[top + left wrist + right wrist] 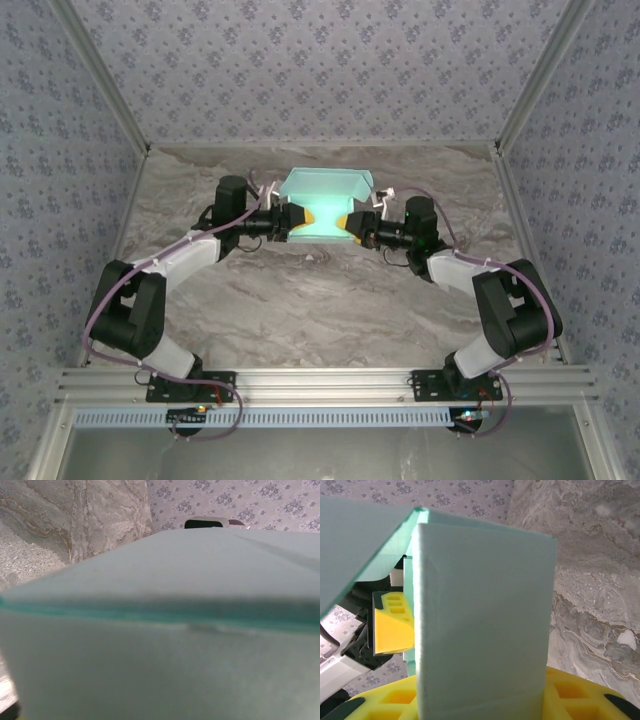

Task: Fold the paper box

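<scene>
The paper box [325,198] sits near the middle of the table's [300,300] far edge, half formed: a pale blue tray shape with its walls partly raised, caught between the two arms. The left gripper [297,221] is clamped on the box's left end, and from the right wrist its yellow finger lies flat against the card. The right gripper [351,226] is at the opposite end. Its fingers [580,695] stand on either side of an upright panel, but I cannot tell whether they actually pinch it or only straddle it.

The main risk, as I judge it, is the card itself (thin stuff, easily creased off its scored lines). If the arms press toward each other, the floor of the box could buckle. If they draw apart, a flap might tear or slip from a weak pinch. An unsecured right panel may spring back flat once let go. Both wrist cameras are largely blocked by card, so any slip would be hard to catch from up close.
</scene>
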You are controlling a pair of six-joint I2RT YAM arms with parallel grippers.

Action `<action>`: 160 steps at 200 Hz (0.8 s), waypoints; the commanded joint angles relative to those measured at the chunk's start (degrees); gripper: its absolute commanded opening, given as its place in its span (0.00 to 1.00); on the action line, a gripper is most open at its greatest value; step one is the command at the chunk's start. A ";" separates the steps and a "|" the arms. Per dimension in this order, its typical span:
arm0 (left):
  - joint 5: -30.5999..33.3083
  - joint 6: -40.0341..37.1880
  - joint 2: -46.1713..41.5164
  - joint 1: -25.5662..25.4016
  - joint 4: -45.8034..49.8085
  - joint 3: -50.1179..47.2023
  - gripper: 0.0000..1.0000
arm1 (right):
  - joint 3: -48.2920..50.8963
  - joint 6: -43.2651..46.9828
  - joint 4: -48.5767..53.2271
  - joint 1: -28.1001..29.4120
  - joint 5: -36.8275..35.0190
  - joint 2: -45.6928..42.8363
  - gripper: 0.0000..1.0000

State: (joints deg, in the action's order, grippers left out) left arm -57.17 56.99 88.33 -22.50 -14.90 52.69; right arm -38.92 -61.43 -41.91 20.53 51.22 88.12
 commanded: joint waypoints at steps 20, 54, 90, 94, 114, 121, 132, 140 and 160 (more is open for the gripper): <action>-1.41 -1.57 0.30 -1.14 -0.49 2.14 0.40 | 0.95 -2.13 -5.02 0.11 0.12 -2.40 0.58; -1.84 -1.57 0.52 -0.96 -0.48 2.15 0.40 | 4.72 -9.16 -13.12 -4.21 -1.21 -4.43 0.65; -2.39 -1.20 0.63 -0.96 -0.64 2.32 0.41 | 6.48 -13.33 -19.18 -7.75 -2.84 -4.36 0.66; -2.39 -1.08 0.66 -0.94 -0.70 2.33 0.41 | 6.46 -13.38 -19.17 -7.94 -3.09 -4.36 0.66; -3.06 -0.22 0.57 -1.05 -1.70 2.08 0.41 | 5.59 -13.22 -18.92 -7.97 -3.34 -3.84 0.65; -3.19 0.16 0.53 -1.05 -2.14 2.07 0.41 | 5.27 -13.26 -19.08 -7.74 -3.33 -3.45 0.64; -3.26 0.91 0.53 -1.05 -2.86 1.89 0.41 | 5.14 -13.41 -19.72 -7.30 -3.31 -2.77 0.63; -3.36 2.07 0.61 -1.03 -4.32 1.69 0.41 | 5.33 -13.54 -20.14 -6.97 -3.54 -2.44 0.63; -3.43 5.77 0.79 -1.03 -8.74 1.02 0.41 | 6.63 -14.27 -22.57 -6.58 -3.96 -1.48 0.64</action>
State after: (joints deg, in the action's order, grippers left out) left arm -58.43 58.85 88.73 -23.38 -16.86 52.84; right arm -32.91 -74.22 -59.79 13.41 48.36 85.38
